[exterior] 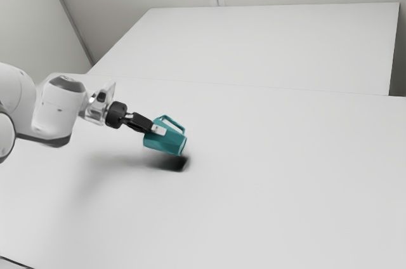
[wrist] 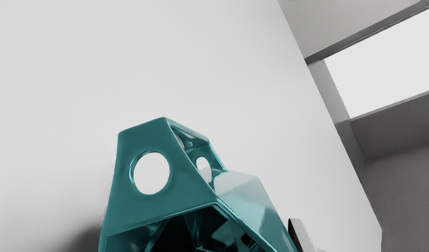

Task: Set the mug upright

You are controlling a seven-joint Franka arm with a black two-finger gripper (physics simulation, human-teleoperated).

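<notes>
arm outstretched, end effector slanting downward, clamped on tilted teal mug

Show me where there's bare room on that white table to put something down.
The smooth white table is bare from the tilted teal mug toward the exterior view's right, and nearer the camera than its dark shadow. It's crowded toward the left, under the white arm and black gripper.

- Bright, diffuse light pales the table.
- A dark, soft-edged shadow lies beneath the mug; a fainter one spreads below the arm.
- Glossy highlights edge the mug; its interior is mostly dark.
</notes>
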